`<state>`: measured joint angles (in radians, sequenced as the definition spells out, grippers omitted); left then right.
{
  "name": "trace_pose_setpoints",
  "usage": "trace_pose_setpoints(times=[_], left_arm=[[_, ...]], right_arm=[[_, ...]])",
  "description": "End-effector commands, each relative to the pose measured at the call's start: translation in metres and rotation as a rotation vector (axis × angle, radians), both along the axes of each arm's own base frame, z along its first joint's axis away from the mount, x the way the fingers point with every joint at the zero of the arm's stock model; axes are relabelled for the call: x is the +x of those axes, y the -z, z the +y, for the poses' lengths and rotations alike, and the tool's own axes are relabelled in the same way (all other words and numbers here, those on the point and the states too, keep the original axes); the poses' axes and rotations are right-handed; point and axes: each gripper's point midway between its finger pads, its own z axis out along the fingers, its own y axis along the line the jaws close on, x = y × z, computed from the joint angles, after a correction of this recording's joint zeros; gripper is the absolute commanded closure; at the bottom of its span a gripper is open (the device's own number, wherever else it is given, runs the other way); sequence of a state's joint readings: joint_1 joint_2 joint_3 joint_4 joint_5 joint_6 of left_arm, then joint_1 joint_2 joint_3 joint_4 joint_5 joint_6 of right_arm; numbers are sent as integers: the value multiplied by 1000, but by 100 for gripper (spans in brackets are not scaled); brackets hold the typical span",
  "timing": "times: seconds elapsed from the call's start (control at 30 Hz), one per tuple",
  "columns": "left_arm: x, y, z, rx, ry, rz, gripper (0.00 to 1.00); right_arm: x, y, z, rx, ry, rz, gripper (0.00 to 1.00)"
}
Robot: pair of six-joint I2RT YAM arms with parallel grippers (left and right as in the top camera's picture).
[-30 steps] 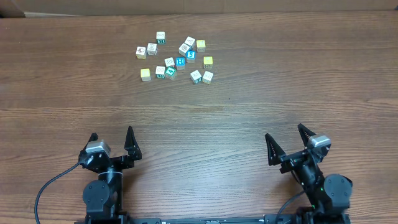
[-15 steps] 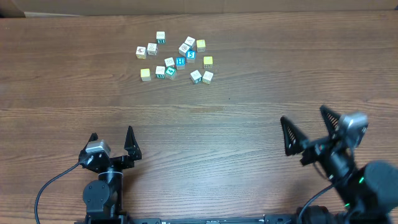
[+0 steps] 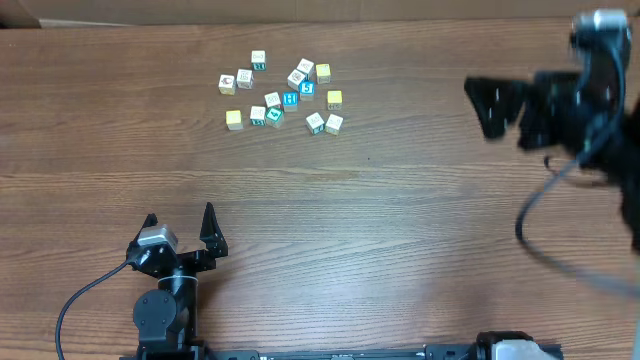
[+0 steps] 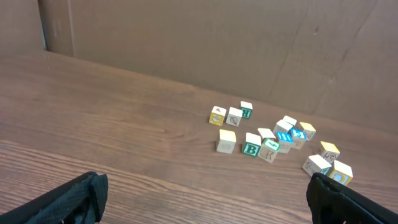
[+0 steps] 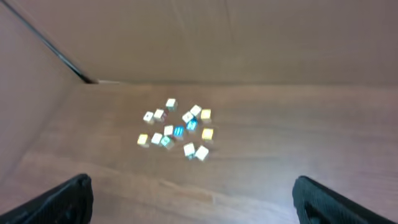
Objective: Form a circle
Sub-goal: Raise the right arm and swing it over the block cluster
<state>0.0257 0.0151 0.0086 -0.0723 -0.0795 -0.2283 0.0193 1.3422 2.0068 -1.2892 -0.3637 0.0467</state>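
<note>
Several small alphabet cubes, white, yellow and teal, lie in a loose, irregular bunch at the far middle-left of the wooden table. A circle is out of view. The same cubes show right of centre in the left wrist view, and the cubes show small and blurred in the right wrist view. My left gripper rests open near the front left, far from the cubes. My right gripper hangs raised at the far right, blurred, open and empty. Nothing sits between the left gripper fingers or the right gripper fingers.
A brown cardboard wall runs along the back of the table, and the wall also fills the top of the right wrist view. The right arm's cable loops over the right side.
The right arm has lifted from its front-right rest and swung up toward the far right. The left arm and the cubes have not moved.
</note>
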Motion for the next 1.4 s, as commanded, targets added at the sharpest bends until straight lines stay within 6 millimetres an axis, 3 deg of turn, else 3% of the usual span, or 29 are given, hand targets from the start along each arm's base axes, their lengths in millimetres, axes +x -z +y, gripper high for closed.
trace_pose_setpoints(times=[0.0,0.23,0.37,0.5,0.67,1.0,1.2,1.27,1.37], left_arm=[[0,-1,-2,23,9,-6,1],[0,-1,-2,23,9,-6,1],[0,-1,-2,22,9,-5,0],[0,-1,-1,22,8,-6,1],[0,-1,-1,22,8,-6,0],[0,-1,-2,23,9,-5,1],[0,-1,-2,22,9,-6,0],[0,-1,-1,22,8,-6,1],[0,-1,-2,22,9,-6,1]], right_arm=[[21,-18,4,-4,-37,3,0],[57,-6,9,15,-62,99,0],[64,0,9,15,-60,117,0],[68,-11,13,31,-85,67,0],[67,-11,15,57,-85,80,0],[80,-24,14,102,-44,33,32],[99,-29,17,77,-44,-28,40],[108,-26,20,59,-33,-38,39],[120,-20,27,41,-34,-45,24]])
